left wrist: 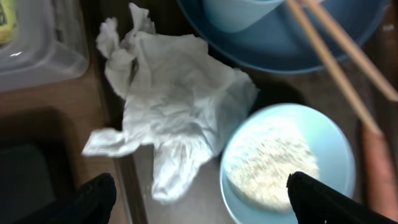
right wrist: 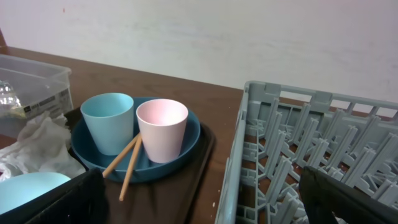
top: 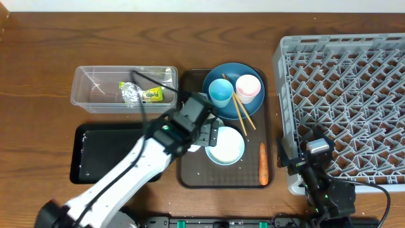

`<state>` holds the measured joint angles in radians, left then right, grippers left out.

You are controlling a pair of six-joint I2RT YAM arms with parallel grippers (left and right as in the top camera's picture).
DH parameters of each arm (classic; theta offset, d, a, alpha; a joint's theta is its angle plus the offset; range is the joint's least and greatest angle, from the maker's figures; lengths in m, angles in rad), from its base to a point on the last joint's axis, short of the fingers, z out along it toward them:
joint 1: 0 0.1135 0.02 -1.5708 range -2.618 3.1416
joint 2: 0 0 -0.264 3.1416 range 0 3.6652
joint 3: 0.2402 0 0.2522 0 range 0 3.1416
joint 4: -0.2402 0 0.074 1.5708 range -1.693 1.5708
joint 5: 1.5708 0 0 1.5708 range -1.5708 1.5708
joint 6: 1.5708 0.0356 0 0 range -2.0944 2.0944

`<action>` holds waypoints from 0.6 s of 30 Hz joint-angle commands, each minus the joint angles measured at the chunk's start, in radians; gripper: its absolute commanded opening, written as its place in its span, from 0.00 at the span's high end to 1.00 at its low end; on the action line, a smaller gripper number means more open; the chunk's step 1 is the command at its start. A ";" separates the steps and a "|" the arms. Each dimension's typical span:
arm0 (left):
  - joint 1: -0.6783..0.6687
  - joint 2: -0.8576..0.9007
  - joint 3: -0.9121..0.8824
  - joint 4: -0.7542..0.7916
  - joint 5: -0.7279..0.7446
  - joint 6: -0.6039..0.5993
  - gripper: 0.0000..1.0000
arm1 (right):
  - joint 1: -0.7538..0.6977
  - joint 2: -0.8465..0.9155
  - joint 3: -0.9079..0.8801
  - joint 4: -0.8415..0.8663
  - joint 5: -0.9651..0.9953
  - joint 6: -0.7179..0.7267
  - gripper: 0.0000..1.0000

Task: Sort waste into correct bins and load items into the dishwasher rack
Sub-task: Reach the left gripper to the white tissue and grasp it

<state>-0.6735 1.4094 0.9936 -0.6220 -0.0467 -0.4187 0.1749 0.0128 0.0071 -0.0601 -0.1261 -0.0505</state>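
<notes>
Left gripper (left wrist: 200, 186) first: we see its two fingers spread wide apart, one at each lower corner of the left wrist view, hovering over the crumpled white tissue (left wrist: 174, 106). We find the tissue on the left edge of the brown tray (top: 190, 171), between the clear tub (top: 82, 95) and the pale bowl (left wrist: 339, 143), just beside the bowl. White rice (left wrist: 273, 158) sits in a heap inside that bowl. We see the foil wrapper (top: 140, 94) with its yellow-green label lying in the tub, and the black tray (top: 107, 155) sits just below the tub on the wooden table (top: 38, 50). On the brown tray we also see the dark-blue dish (top: 215, 71) carrying the light-blue cup (top: 221, 92) and the pink cup (top: 248, 88) side by side, with the chopsticks (top: 240, 111) leaning from between the cups down over the dish's rim. The carrot (top: 263, 163) lies along the tray's right edge, near the bowl. Our right gripper (right wrist: 202, 193) also has its fingers well apart, held at the near left corner of the grey rack (top: 354, 95), facing the dish and cups.
</notes>
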 commanded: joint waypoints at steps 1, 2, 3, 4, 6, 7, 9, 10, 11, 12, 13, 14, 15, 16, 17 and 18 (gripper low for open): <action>-0.011 0.082 0.008 0.034 -0.078 0.000 0.09 | -0.006 -0.004 -0.002 -0.004 -0.002 0.012 0.01; -0.011 0.110 0.008 0.055 -0.078 0.008 0.08 | -0.006 -0.004 -0.002 -0.004 -0.002 0.012 0.01; -0.011 0.137 0.008 0.076 -0.079 0.016 0.09 | -0.006 -0.004 -0.002 -0.004 -0.002 0.012 0.01; -0.011 0.155 0.008 0.091 -0.079 0.023 0.09 | -0.006 -0.004 -0.002 -0.004 -0.002 0.012 0.01; -0.011 0.194 0.008 0.121 -0.102 0.023 0.08 | -0.006 -0.004 -0.002 -0.004 -0.002 0.012 0.01; -0.011 0.213 0.008 0.133 -0.125 0.023 0.08 | -0.006 -0.004 -0.002 -0.004 -0.002 0.012 0.01; -0.011 0.243 0.008 0.151 -0.151 0.023 0.07 | -0.006 -0.004 -0.002 -0.004 -0.002 0.012 0.01; -0.011 0.260 0.008 0.161 -0.156 0.031 0.05 | -0.006 -0.004 -0.002 -0.004 -0.002 0.012 0.01; -0.011 0.275 0.008 0.169 -0.157 0.038 0.04 | -0.006 -0.004 -0.002 -0.004 -0.002 0.012 0.01; -0.011 0.294 0.007 0.180 -0.156 0.045 0.04 | -0.006 -0.004 -0.002 -0.004 -0.002 0.012 0.01; -0.011 0.312 0.007 0.188 -0.157 0.049 0.04 | -0.006 -0.004 -0.002 -0.004 -0.002 0.012 0.01; -0.011 0.330 0.007 0.195 -0.157 0.052 0.04 | -0.006 -0.004 -0.002 -0.004 -0.002 0.012 0.01; -0.011 0.347 0.007 0.199 -0.157 0.053 0.04 | -0.006 -0.004 -0.002 -0.004 -0.002 0.012 0.01; -0.011 0.366 0.007 0.205 -0.157 0.052 0.04 | -0.006 -0.004 -0.002 -0.004 -0.002 0.012 0.01; -0.011 0.381 0.007 0.210 -0.157 0.052 0.04 | -0.006 -0.004 -0.002 -0.004 -0.002 0.012 0.01; -0.011 0.392 0.007 0.213 -0.157 0.052 0.04 | -0.006 -0.004 -0.002 -0.004 -0.002 0.012 0.01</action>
<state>-0.6830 1.7634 0.9936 -0.4133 -0.1726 -0.3843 0.1749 0.0128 0.0071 -0.0601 -0.1261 -0.0505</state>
